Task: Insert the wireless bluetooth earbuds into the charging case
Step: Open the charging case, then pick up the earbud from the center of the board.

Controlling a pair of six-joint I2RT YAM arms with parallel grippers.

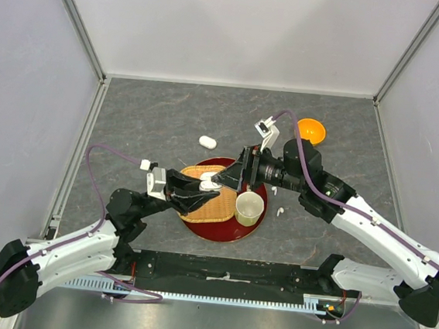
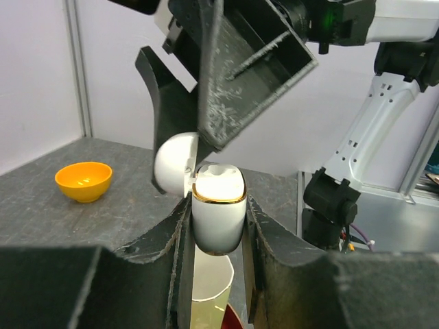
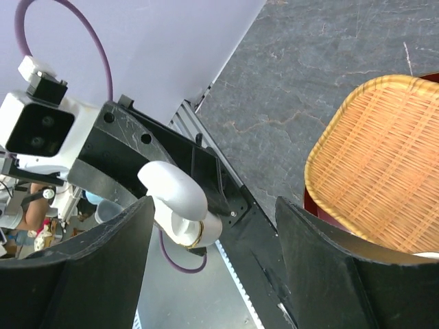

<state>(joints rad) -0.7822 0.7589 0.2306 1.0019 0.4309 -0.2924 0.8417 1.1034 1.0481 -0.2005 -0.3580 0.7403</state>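
Observation:
My left gripper point(image 1: 204, 185) is shut on a white charging case point(image 1: 209, 180) with a gold rim and holds it upright above the wicker basket. Its lid point(image 2: 174, 163) is hinged open behind the case body point(image 2: 218, 214). My right gripper point(image 1: 232, 178) is open, its fingers spread either side of the case's open top point(image 3: 180, 205). One right finger point(image 2: 233, 75) hangs right above the case. Two tiny white earbuds point(image 1: 280, 212) lie on the table right of the tray. I cannot tell if an earbud is in the case.
A wicker basket point(image 1: 204, 202) sits on a red tray point(image 1: 221, 233) with a cream cup point(image 1: 249, 208) at its right. A second white case point(image 1: 207, 141) lies behind the tray. An orange bowl point(image 1: 311, 130) stands at the back right.

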